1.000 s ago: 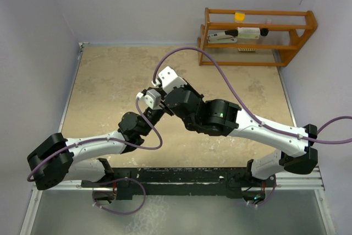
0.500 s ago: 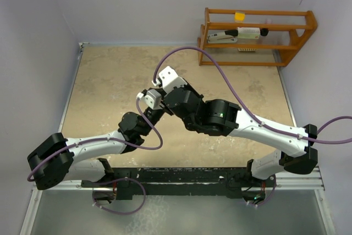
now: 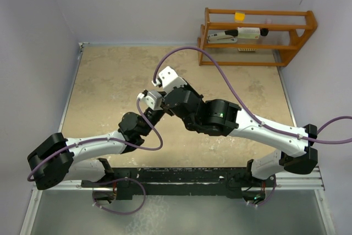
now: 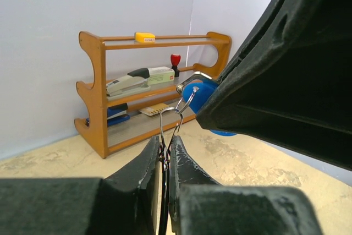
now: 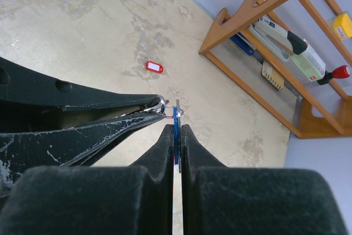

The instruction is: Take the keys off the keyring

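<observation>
Beige stone-patterned counter (image 3: 110,81) in a corner of pale walls, with a wooden rack (image 3: 275,12) standing at its far right edge. Above the middle of the counter the two arms meet tip to tip.

The left pincer (image 4: 166,146) has its fingers pressed together on the thin silver wire of the keyring (image 4: 161,127), which stands edge-on between them and is held up off the counter. The right pincer (image 5: 176,131) is clamped on the flat head of the blue-headed key (image 5: 175,119), which hangs from the keyring just beside the left pincer's tips. From the left wrist, the blue head shows as a rounded shape partly hidden behind the right pincer's dark bulk.

A red key (image 5: 153,66) tag lies alone on the counter, well apart from both pincers, between them and the rack. It has a pale panel on its face, and any writing there is too small to read.

On the rack sit a stapler (image 4: 135,80) with a pale label, its print unreadable, a yellow block (image 4: 144,37) on the top rail and a red-knobbed stamp (image 4: 175,61).
</observation>
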`<state>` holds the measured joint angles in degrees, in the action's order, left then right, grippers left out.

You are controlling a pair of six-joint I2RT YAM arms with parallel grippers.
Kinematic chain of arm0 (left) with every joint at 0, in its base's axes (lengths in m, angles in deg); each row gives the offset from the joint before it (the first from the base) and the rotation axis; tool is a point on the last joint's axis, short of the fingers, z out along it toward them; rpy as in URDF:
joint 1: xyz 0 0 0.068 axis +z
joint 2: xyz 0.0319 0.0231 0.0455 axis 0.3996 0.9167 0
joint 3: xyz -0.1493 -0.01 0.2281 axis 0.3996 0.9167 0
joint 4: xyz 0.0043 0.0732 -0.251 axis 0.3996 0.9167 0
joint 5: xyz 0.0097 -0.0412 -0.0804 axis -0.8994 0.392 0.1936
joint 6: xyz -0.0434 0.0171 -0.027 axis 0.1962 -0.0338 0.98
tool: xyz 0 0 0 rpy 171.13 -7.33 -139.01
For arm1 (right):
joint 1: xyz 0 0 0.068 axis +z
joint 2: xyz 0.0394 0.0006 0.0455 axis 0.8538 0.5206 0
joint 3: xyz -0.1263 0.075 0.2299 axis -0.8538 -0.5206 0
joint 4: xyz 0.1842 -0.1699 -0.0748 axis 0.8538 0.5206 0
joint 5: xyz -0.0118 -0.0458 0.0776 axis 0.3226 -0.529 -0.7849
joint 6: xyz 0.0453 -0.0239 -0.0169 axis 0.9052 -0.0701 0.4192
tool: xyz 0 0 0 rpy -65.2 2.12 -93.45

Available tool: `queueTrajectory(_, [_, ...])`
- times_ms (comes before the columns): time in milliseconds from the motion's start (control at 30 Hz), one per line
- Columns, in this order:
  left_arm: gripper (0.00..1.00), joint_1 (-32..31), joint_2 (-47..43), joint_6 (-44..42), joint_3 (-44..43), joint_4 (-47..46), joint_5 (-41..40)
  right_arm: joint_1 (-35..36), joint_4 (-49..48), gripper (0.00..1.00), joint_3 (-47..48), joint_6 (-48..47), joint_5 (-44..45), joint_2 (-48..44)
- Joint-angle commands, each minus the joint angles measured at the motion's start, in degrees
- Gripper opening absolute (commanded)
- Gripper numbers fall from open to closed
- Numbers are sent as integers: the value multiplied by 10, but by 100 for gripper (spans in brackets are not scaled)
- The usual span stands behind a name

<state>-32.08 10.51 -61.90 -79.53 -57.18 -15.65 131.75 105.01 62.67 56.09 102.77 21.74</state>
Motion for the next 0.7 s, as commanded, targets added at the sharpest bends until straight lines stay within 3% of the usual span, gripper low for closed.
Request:
queueTrajectory(0, [1, -3, -1, -5, -14, -27, 6, 3, -16, 0, -1, 10, 7, -26])
queueTrajectory(633, [0, -1, -8, -5, -18, -23, 19, 3, -14, 0, -10, 15, 8, -35])
queueTrajectory(667, [4, -2, -8, -6, -17, -24, 25, 3, -15, 0, -11, 14, 9, -34])
